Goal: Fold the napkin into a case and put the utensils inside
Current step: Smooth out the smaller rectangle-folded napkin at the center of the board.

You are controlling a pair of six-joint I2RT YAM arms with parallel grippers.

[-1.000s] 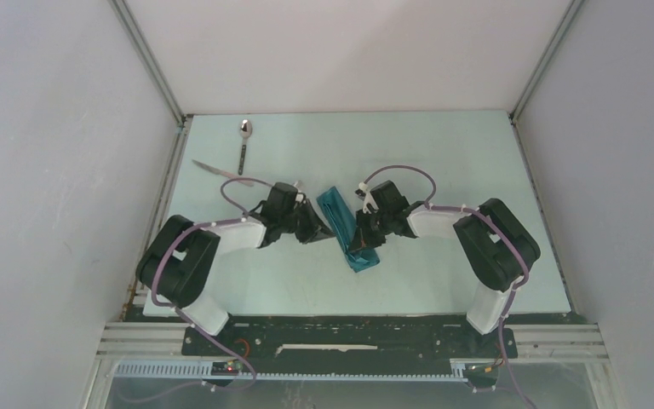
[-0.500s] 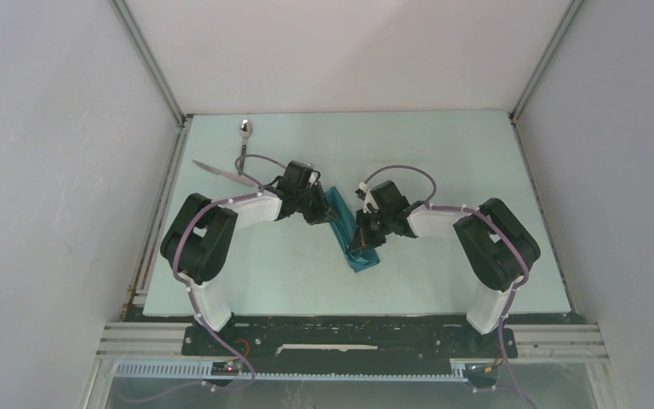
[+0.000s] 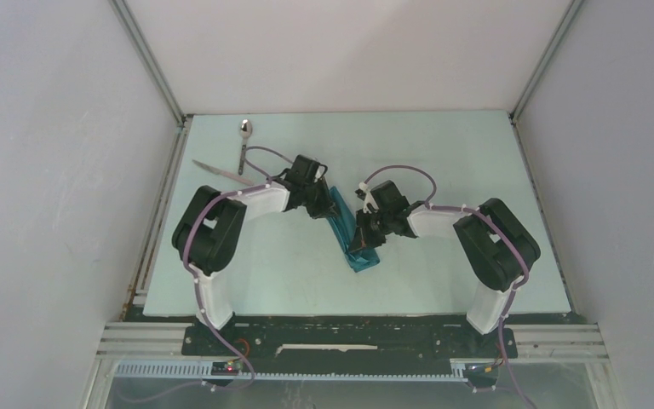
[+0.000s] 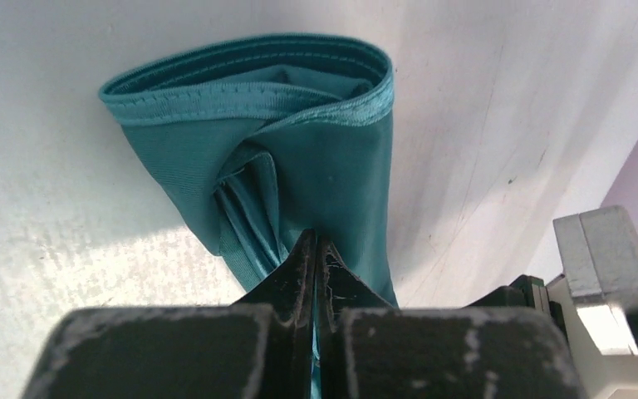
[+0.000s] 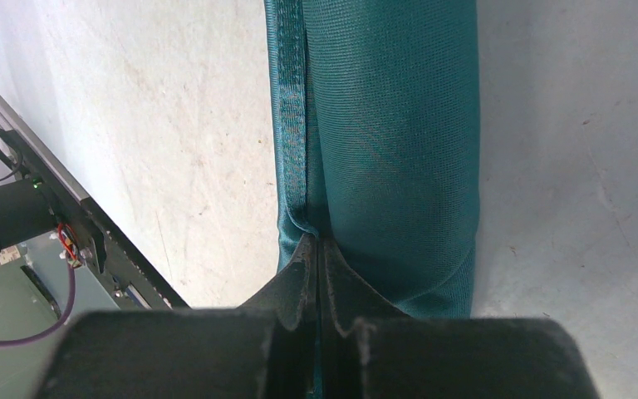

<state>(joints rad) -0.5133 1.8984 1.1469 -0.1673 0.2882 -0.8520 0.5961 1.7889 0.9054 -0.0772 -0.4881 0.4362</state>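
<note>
The napkin [image 3: 341,217] lies at the centre of the top view as a narrow, folded strip. It runs diagonally from upper left to lower right on the table [image 3: 443,153].

The left gripper [image 3: 324,204] is positioned at the upper left end of the strip. In the left wrist view, its jaws are seen fully closed, with nothing between the tips, just above the teal cloth. Beyond the tips, the cloth is gathered into pleats, and the far hemmed end is seen as a loop standing open.

The right gripper [image 3: 363,244] is positioned near the lower right end of the strip. In the right wrist view, its jaws are closed on the cloth, next to a stitched hem running up the frame. The cloth is bulged slightly to the right of the tips.

The spoon [image 3: 243,146] is found at the upper left of the top view, bowl uppermost. The knife [image 3: 217,170] lies just below it, angled, and is partly covered by the left arm's cable. Both utensils are well apart from the napkin.
</note>
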